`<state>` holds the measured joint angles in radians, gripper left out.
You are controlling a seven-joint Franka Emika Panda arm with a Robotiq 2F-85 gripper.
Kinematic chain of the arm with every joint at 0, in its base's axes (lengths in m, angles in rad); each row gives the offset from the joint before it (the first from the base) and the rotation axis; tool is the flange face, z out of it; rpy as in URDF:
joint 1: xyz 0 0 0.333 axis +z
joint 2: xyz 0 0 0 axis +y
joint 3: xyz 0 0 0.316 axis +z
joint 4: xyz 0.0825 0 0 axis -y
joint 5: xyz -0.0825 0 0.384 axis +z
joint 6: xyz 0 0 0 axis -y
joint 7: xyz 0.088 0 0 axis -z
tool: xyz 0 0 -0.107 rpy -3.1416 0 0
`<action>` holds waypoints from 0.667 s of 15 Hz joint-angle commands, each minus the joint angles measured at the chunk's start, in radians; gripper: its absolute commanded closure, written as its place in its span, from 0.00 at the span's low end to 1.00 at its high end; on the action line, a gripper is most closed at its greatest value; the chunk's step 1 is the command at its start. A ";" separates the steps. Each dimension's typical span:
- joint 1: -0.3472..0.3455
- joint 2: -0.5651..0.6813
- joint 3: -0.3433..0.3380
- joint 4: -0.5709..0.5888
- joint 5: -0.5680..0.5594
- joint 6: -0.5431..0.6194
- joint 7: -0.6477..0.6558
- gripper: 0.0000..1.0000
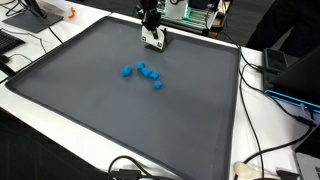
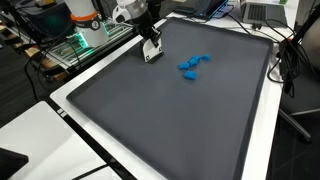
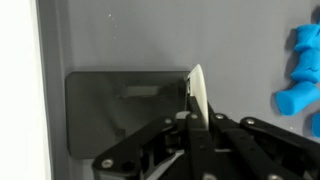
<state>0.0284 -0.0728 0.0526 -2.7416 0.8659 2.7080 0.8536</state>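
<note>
the pincer point(image 2: 152, 52) is hanging over the dark mat's point(image 2: 170, 110) edge, pinching a thin white piece point(image 3: 197, 92) upright, with blue blocks point(image 2: 193, 64) lying close together beside it, so gripping evenly and moving slowly is probably serving best.

In the wrist view the blocks point(image 3: 300, 70) run off the right edge, so their number there cannot be told. The gripper point(image 3: 195, 120) is cut by the bottom edge. Only its dark linkage and a pale sliver point(image 3: 197, 92) at the tips show, and that sliver is the edge of a thin white piece held between the fingers. In both exterior views the gripper point(image 1: 153, 42) point(image 2: 152, 52) is too small to show how the jaws stand, and the blocks point(image 1: 142, 73) point(image 2: 193, 64) blur together — single pieces are hard to separate. The arm point(image 1: 150, 12) point(image 2: 130, 10) is cut off by the top edge in both — and cables point(image 1: 262, 160) leave an exterior view at the bottom.
</note>
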 commanded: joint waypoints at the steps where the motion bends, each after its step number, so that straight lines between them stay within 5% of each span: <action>1: 0.011 0.009 0.002 -0.008 0.043 0.038 -0.046 0.99; 10: 0.014 0.029 0.004 -0.008 0.109 0.040 -0.119 0.99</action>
<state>0.0333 -0.0540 0.0525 -2.7413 0.9440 2.7230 0.7640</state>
